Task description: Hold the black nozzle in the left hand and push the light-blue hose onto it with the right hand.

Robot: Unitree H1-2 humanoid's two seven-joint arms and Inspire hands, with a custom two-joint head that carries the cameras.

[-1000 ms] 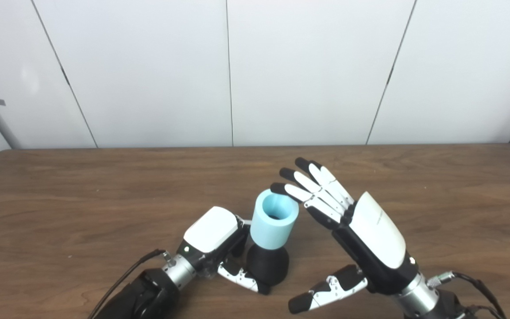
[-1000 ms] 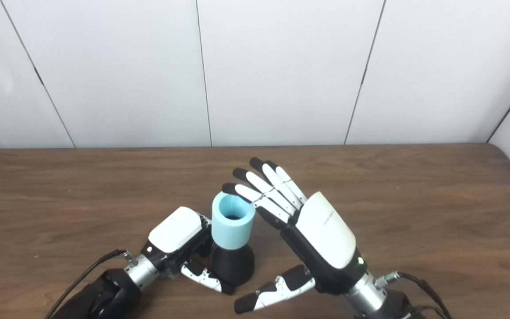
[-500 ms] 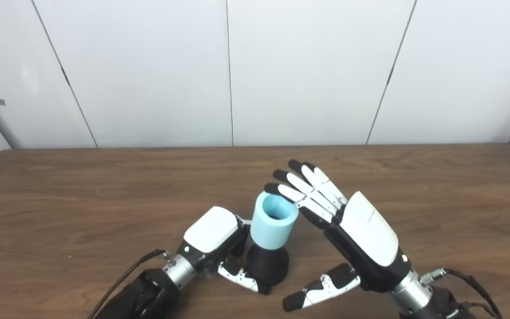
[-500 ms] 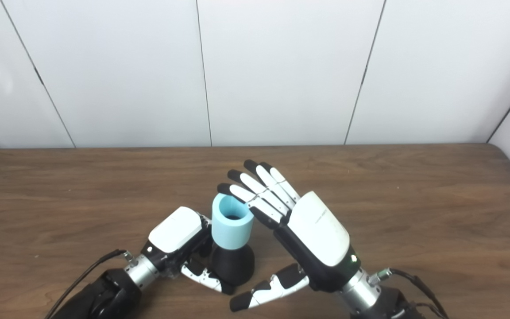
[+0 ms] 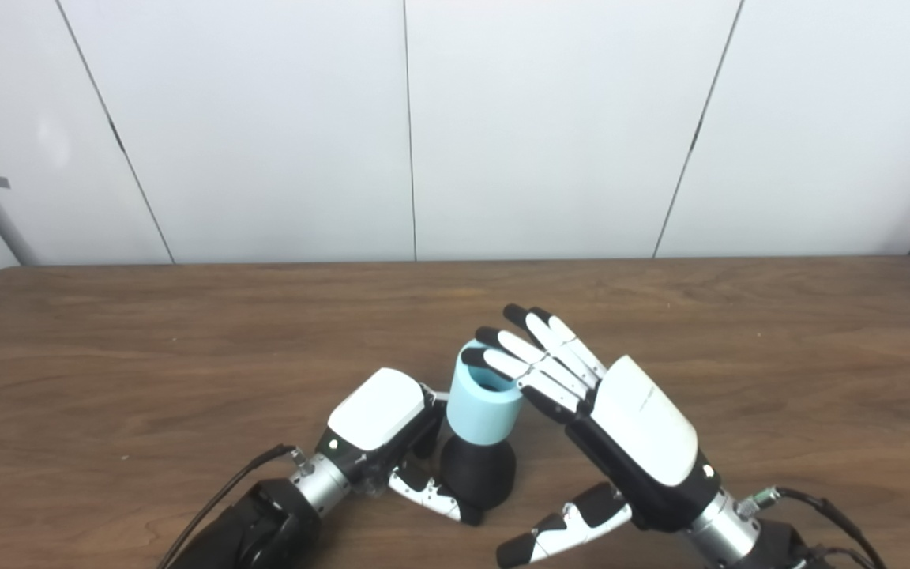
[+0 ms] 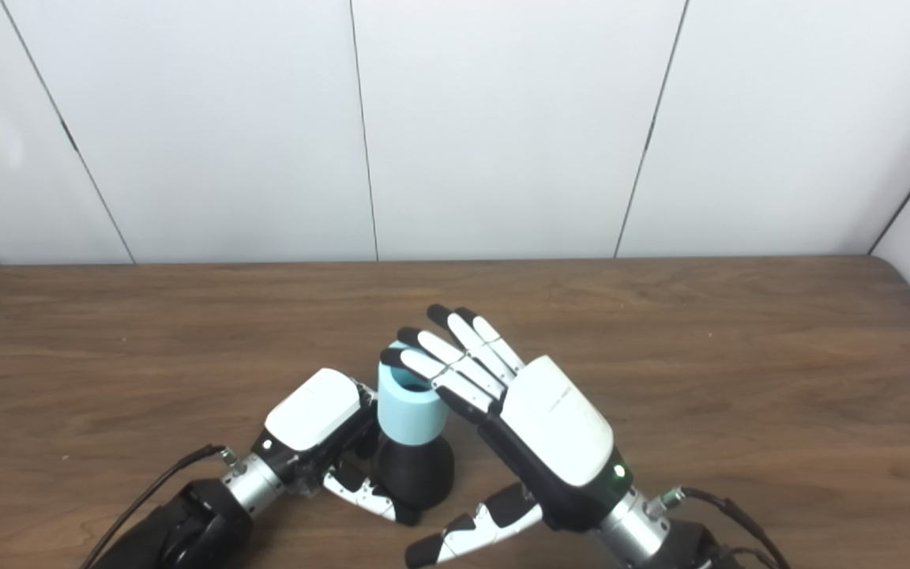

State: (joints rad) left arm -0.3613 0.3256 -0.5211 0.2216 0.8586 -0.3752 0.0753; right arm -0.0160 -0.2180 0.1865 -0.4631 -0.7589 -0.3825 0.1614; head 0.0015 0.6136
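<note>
Near the front edge of the wooden table (image 5: 107,332), left of centre, the left hand (image 5: 380,427) wraps its fingers and thumb around the flared base of the black nozzle (image 5: 477,474), which stands upright on the tabletop. The light-blue hose (image 5: 485,407), a short open tube, sits on top of the nozzle, tilted a little. The right hand (image 5: 621,427) is flat with fingers straight and apart, holding nothing; its fingertips (image 5: 477,357) lie over the hose's top rim. White wall panels (image 5: 265,118) stand beyond the far edge.
</note>
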